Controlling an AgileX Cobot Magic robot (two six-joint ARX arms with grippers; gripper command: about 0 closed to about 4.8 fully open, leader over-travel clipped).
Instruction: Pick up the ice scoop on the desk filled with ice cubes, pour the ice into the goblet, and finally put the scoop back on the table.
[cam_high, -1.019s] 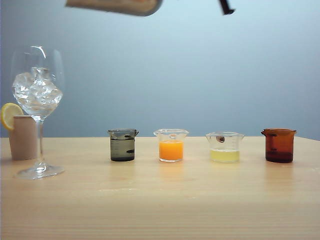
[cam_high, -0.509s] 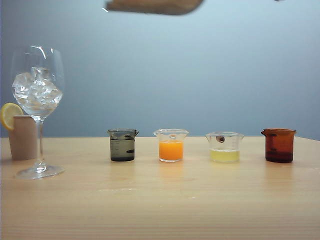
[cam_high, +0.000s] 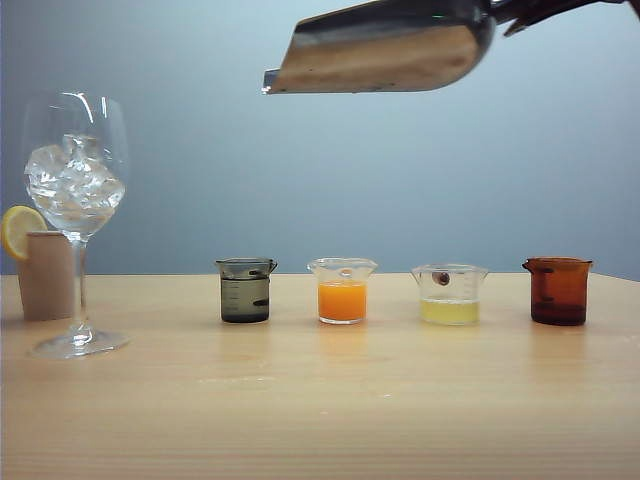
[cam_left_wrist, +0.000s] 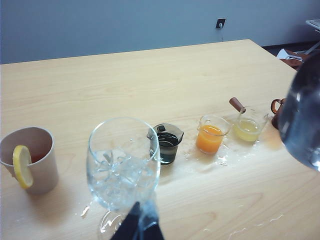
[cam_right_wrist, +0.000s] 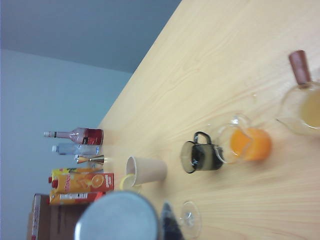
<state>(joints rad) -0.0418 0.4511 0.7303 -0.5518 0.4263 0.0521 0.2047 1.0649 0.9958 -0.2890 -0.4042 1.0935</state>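
**Scoop held high over the beakers, ice in the goblet**

Exterior view: the ice scoop (cam_high: 385, 50) hangs high above the table (cam_high: 320, 400), its open mouth toward the goblet (cam_high: 75, 180) and its handle running off the upper right corner, where a dark piece of the right gripper (cam_high: 535, 10) shows at the handle end. The goblet stands far off to the scoop's mouth side, well below it, with the ice cubes (cam_high: 73, 185) piled in its bowl. A beige cup with a lemon slice (cam_high: 45, 270) stands just behind the goblet. Under the scoop sit four beakers: dark grey (cam_high: 245, 290), orange (cam_high: 342, 290), pale yellow (cam_high: 449, 295) and brown (cam_high: 558, 290).

Left wrist view: the left gripper (cam_left_wrist: 140, 227) shows only dark fingertips close together at the frame edge, just before the goblet; whether they are parted or closed cannot be told. The scoop's shiny bowl is off to the side, in front of the brown beaker.

Right wrist view: the scoop's rounded back fills the near edge beside a dark finger; the grip itself is hidden, so its state cannot be told.
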